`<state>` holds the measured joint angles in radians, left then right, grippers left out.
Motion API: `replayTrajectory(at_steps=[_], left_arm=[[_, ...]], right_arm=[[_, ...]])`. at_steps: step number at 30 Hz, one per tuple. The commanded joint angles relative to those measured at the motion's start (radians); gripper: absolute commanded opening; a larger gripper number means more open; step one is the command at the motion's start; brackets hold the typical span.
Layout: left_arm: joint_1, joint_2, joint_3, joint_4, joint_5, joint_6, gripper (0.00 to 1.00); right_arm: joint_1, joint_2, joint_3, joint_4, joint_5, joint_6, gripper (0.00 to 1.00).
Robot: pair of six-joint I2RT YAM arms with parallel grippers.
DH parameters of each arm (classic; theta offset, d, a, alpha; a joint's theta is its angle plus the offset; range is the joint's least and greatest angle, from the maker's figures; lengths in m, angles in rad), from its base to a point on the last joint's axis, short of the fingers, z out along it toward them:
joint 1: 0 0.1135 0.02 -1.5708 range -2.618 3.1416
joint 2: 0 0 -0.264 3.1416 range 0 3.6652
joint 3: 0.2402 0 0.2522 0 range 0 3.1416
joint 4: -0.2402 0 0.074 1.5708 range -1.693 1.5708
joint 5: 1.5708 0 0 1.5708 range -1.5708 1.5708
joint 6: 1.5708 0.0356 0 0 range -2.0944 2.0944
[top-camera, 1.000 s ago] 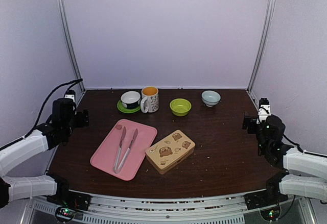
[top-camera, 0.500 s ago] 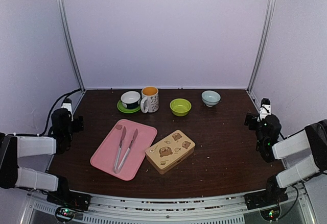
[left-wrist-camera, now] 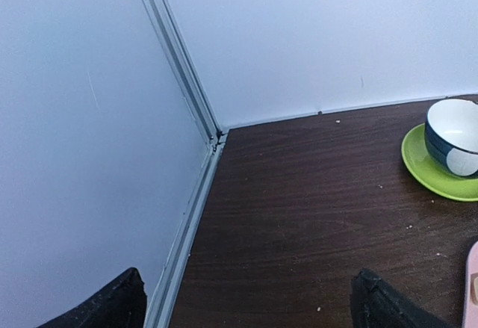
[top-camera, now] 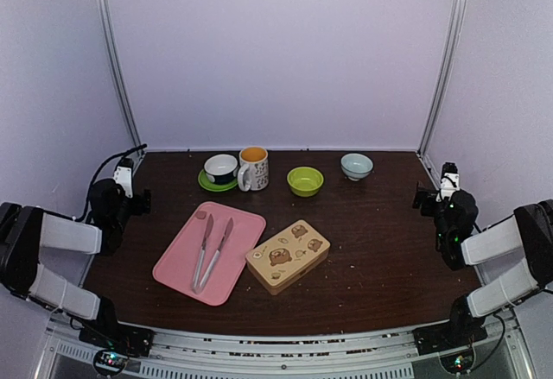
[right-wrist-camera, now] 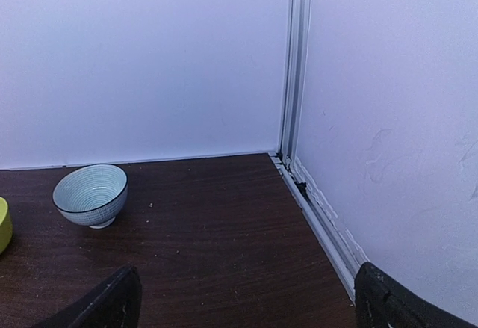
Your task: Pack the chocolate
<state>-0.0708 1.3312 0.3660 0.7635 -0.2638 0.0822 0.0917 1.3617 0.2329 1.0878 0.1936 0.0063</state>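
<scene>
Within the last second the left gripper (left-wrist-camera: 246,309) and right gripper (right-wrist-camera: 246,302) have stayed at the table's (top-camera: 380,249) side edges, both gaping wide and empty, while no chocolate shows outside the closed tin (top-camera: 288,255), suggesting packing is finished.

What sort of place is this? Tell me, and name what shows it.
Likely a robot test booth, not a kitchen: pale walls on metal posts enclose a dark table, a left arm and right arm flank it, and a pink tray and printed tin are laid out.
</scene>
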Motion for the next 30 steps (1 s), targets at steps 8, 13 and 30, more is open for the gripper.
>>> replayTrajectory(at_steps=[8, 13, 30], left_arm=[[0.113, 0.101, -0.029, 0.238, 0.183, -0.047, 0.98], [0.114, 0.086, -0.024, 0.209, 0.174, -0.051, 0.98], [0.115, 0.094, -0.029, 0.237, 0.149, -0.061, 0.98]], right_arm=[[-0.005, -0.002, 0.015, 0.004, -0.021, 0.006, 1.0], [-0.005, -0.003, 0.015, 0.004, -0.022, 0.006, 1.0], [-0.006, -0.003, 0.017, 0.003, -0.022, 0.005, 1.0]])
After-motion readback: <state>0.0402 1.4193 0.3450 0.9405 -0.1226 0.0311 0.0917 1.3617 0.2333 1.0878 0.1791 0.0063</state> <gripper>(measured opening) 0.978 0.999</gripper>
